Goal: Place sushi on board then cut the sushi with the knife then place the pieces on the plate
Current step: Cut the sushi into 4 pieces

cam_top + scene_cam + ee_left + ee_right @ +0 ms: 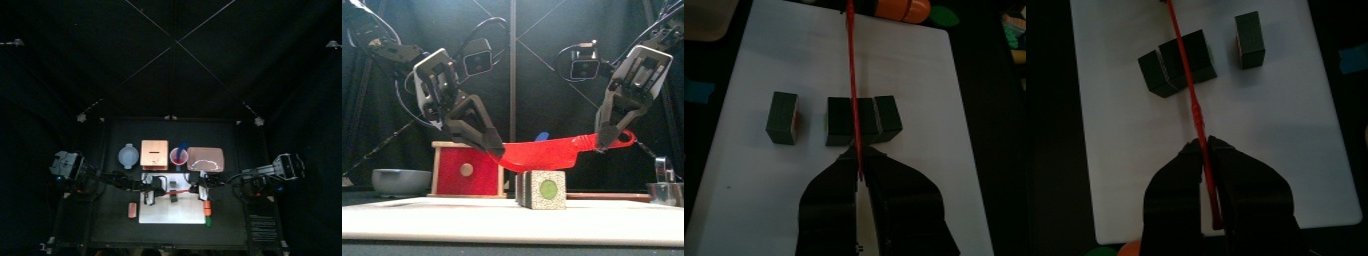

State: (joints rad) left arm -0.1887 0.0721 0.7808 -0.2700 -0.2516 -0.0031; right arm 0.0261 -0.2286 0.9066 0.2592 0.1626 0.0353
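Spanning left gripper (492, 145) and right gripper (600, 143), knife (549, 153) partly hides sushi (545, 190)

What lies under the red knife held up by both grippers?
The white board, bearing three dark green sushi pieces: two side by side, one apart. The knife edge covers a strip of the pair.

No readable text, labels or numbers anywhere.

Sushi roll (543, 190) mostly behind its nearest block in front view; orange toy (905, 8) cut by edge.
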